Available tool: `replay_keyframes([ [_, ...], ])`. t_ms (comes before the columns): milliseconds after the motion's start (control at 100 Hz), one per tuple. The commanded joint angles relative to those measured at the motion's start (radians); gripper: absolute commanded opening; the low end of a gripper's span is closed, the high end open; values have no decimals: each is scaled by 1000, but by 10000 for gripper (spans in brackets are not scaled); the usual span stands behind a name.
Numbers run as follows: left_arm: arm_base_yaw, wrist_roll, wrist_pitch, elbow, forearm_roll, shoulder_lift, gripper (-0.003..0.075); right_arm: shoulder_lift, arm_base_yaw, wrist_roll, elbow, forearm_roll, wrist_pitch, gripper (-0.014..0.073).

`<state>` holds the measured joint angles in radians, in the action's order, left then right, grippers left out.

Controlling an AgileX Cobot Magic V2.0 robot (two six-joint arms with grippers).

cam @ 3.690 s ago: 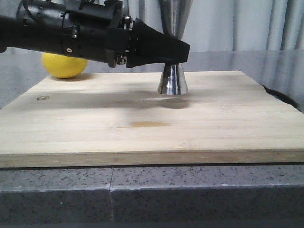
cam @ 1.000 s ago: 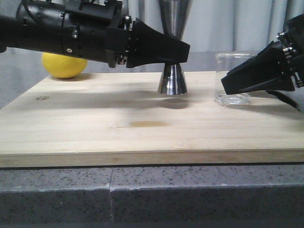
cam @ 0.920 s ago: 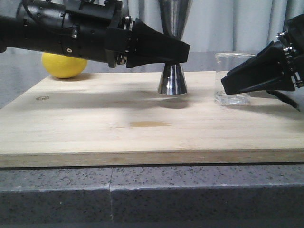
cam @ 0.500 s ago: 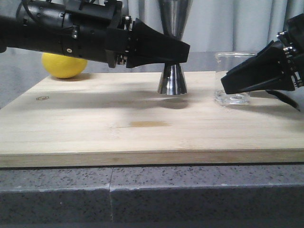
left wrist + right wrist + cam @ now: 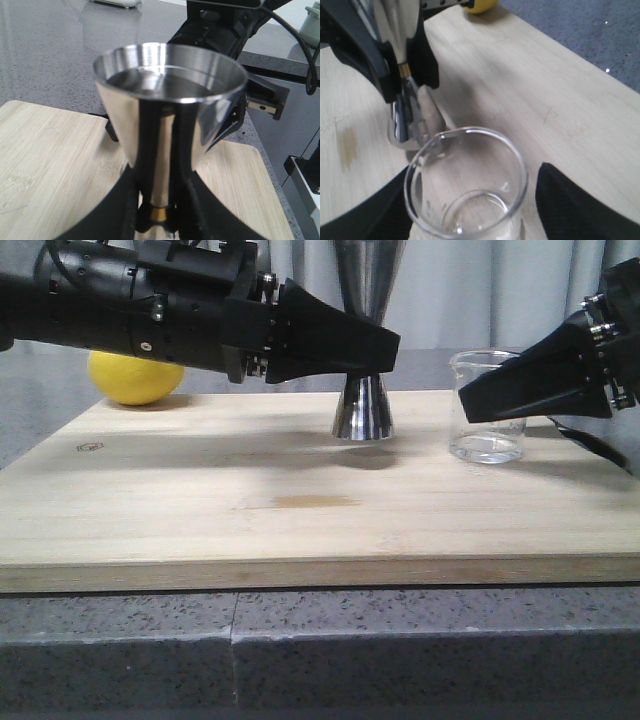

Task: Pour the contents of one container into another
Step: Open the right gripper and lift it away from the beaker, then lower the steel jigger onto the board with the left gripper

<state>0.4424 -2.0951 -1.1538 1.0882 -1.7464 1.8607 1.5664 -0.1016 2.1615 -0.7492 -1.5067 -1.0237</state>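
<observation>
The left end effector (image 5: 385,345) reaches in level from the left side of the front view, its black fingers (image 5: 185,165) pressed against either side of the narrow gold-banded waist of the jigger (image 5: 362,405), pinching it. The jigger is upright with its lower cone held just above the cutting board (image 5: 200,500), near the board's far edge and about midway across; in the left wrist view its shiny upper cup (image 5: 170,100) fills the middle of the picture, the dark fingers mirrored in its steel wall. The right end effector (image 5: 470,400) comes in from the right edge of the front view, and its fingers (image 5: 570,205) lie on either side of the glass beaker (image 5: 487,405); they are close against the glass, but opening, letting go of it. The beaker is upright on the right part of the board, near the jigger but apart from it, with its base resting on the wood. From the right wrist view its round rim with the small spout (image 5: 437,137) is seen from above, and the bottom looks clear with at most a thin layer of clear liquid. A yellow lemon (image 5: 135,378) sits behind the left arm at the board's far left corner. The board lies on a speckled grey desk (image 5: 400,650), and a pale curtain (image 5: 500,290) hangs at the back.
</observation>
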Motion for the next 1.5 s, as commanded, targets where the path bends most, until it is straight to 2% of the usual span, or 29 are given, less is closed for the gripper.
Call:
replay_keyframes([
  [0, 4, 7, -95, 29, -68, -55, -19, -35, -7, 7, -40, -86, -61, 462],
  [180, 4, 7, -95, 29, -68, -55, -19, -35, -7, 7, -128, -143, -77, 503],
  [390, -12, 7, -95, 29, -68, -55, -19, -36, -7, 7, -263, -213, -198, 503],
  [600, -67, 7, -129, 29, -60, -55, -19, -49, -7, -84, -354, -213, -241, 503],
  [1090, -94, 3, -129, 29, 38, -56, -19, -85, -7, -90, -358, -189, -238, 503],
  [1490, -94, -54, -129, 29, 20, -56, -19, -85, -7, -90, -358, -187, -238, 503],
])
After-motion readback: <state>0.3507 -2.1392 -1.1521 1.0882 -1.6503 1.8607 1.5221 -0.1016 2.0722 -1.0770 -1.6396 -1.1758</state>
